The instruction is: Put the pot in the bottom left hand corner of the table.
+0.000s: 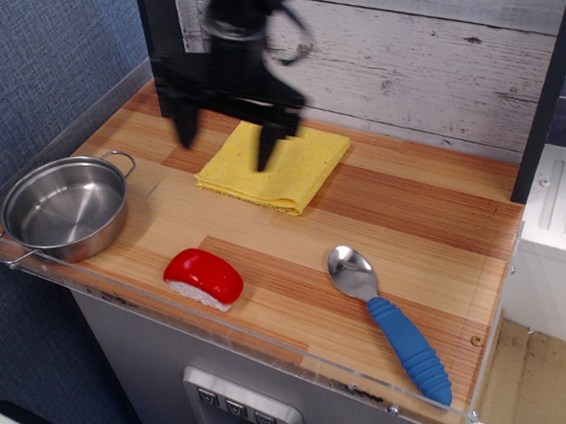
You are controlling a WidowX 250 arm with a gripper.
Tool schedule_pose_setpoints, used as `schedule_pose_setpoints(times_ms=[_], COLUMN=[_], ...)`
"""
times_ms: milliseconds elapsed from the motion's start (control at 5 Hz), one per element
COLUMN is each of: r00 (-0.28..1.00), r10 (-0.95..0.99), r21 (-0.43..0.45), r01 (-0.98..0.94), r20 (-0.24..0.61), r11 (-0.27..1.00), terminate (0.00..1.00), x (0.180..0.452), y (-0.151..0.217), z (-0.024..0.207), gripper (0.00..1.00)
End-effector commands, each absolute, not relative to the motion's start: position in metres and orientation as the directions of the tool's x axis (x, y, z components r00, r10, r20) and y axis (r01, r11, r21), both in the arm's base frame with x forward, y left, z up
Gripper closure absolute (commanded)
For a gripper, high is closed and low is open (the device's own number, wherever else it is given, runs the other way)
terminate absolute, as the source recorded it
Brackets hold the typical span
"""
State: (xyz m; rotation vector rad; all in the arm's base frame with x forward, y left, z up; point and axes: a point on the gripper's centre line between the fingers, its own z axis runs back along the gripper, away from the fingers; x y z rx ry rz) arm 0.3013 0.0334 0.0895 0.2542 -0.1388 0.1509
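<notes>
Left of gripper (226, 143), well apart: pot (64, 208).

A single view is supplied, so no overlap between views can be told. The scene is seen from a raised position in front of the table (296, 269) and off toward its right, the lens angled downward and toward the back wall of whitewashed planks (418, 60). The tabletop is crossed diagonally by the frame — its near acrylic rim (272, 340) runs from the left edge down to the lower right. The whole top is taken in at moderate range, together with the grey front panel (168, 373) below, blue wall covering (34, 64) at left and a strip of floor (543, 379) at the lower right
</notes>
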Motion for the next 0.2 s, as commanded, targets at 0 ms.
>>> schedule_pose_setpoints(times_ms=[0], r00=[0.968], r10=[0.148], r21=[0.162], r01=[-0.183], r20=[0.205], r11=[0.97], terminate=[1.0], x=[0.3003], y=[-0.0433], z=[0.1127], gripper=[0.0])
